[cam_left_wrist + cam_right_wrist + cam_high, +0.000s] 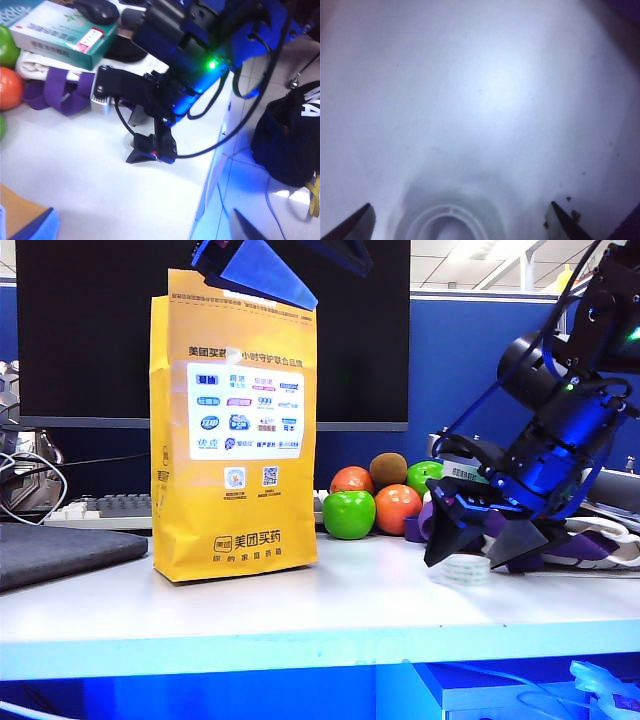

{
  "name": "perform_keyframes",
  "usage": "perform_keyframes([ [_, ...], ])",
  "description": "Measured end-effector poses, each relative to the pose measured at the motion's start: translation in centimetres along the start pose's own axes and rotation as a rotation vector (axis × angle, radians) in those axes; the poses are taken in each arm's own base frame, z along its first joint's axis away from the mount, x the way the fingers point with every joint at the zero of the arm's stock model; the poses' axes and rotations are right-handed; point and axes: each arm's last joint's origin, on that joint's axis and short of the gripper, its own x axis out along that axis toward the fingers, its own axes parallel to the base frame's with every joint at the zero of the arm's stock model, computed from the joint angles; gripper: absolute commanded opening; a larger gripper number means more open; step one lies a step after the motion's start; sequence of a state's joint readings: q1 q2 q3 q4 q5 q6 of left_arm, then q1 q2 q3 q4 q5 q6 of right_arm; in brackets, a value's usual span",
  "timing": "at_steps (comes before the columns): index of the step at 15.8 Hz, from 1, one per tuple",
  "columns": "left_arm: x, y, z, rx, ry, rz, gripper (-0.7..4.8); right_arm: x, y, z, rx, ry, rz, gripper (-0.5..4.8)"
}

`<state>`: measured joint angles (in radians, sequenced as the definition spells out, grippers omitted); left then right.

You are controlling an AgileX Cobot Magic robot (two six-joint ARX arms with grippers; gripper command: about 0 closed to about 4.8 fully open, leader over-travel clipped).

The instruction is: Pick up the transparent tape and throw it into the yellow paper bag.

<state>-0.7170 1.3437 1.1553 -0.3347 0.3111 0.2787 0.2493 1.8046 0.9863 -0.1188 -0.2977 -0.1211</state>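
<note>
hovering low over the white table (pixel 300 610), the right gripper (pixel 488 540) stood with its two dark fingers spread wide, one on either side of the transparent tape (pixel 462 570), which lay flat on the tabletop beneath them. in the right wrist view the roll (pixel 451 220) sat between the two fingertips (pixel 355 222), its pale ring and hollow core facing the camera, with neither tip touching it; the pincer had hold of nothing. the yellow paper bag (pixel 235 430) stood upright well to the left of the tape in the exterior view, its white label panel facing forward. the left gripper (pixel 255 270) was held at the bag's top edge, its blue fingers just at the mouth; it was not pinching the paper, and both fingers, spread wide apart, and a corner of the bag (pixel 15 210) showed in the left wrist view. behind the bag and the right gripper lay a cluster of fruit (pixel 375 502), green, orange and brown, on the table, and beside it a purple-and-white strap (pixel 590 545). a keyboard (pixel 105 508) sat at the far left behind a dark pad (pixel 60 552). the left wrist view looked across to the right arm (pixel 190 45) bent down over the table, with a medicine box (pixel 62 32) and the purple strap beyond.
</note>
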Motion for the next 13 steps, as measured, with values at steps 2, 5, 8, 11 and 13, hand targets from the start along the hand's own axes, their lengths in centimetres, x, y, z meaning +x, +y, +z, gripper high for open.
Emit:
perform_keyframes([
  [2, 0.0, 0.0, 0.0, 0.0, 0.0, 0.0, 4.79, -0.05, 0.03, -0.05, 0.004, 0.01, -0.001, 4.79],
  [5, 0.0, 0.0, 0.0, 0.0, 0.0, 0.0, 4.79, -0.06, 0.01, -0.07, 0.004, 0.015, -0.023, 4.79],
  [8, 0.0, -0.01, -0.03, -0.001, 0.003, -0.001, 4.79, -0.35, 0.11, -0.13, 0.007, 0.037, -0.078, 4.79],
  [11, 0.0, -0.02, -0.03, -0.001, 0.003, -0.002, 4.79, -0.67, 0.0, -0.23, 0.012, 0.056, -0.143, 4.65],
  [13, 0.0, -0.03, -0.05, -0.003, 0.005, -0.003, 4.79, -0.68, 0.0, -0.24, 0.012, 0.059, -0.149, 4.06],
])
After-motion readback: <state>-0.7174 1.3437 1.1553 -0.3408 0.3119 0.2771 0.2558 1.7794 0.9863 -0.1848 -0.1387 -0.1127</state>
